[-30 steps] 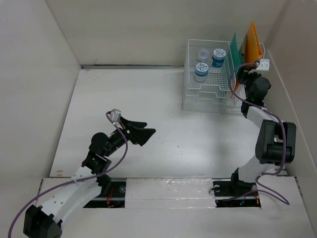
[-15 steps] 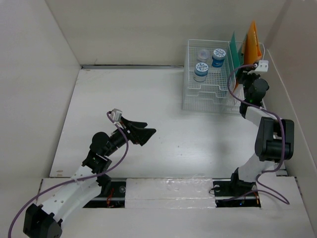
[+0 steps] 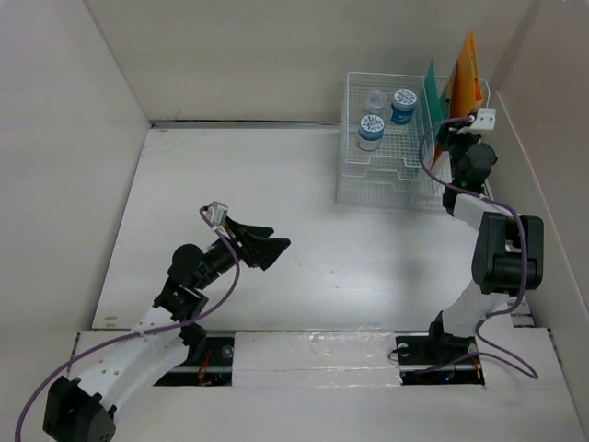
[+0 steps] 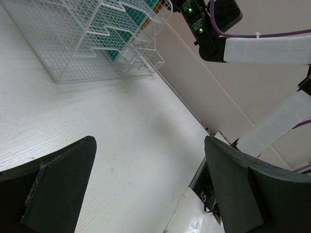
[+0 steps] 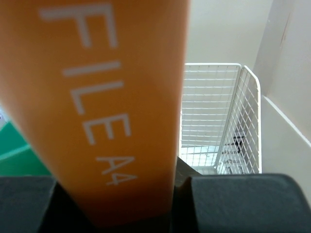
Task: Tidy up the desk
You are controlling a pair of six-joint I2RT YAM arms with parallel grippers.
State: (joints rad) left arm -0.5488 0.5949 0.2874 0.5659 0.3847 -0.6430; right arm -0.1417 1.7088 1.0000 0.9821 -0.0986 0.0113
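Your right pincer (image 5: 119,206) pinches an orange folder (image 5: 112,97) at the wire rack (image 5: 214,111); left pincer (image 4: 148,145) hangs spread above the tabletop (image 4: 121,121).

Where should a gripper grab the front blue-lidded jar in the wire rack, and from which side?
Probably take the jar across its round lid, coming straight down from above. It stands upright with the lid facing up, and the rack walls fence off its sides.
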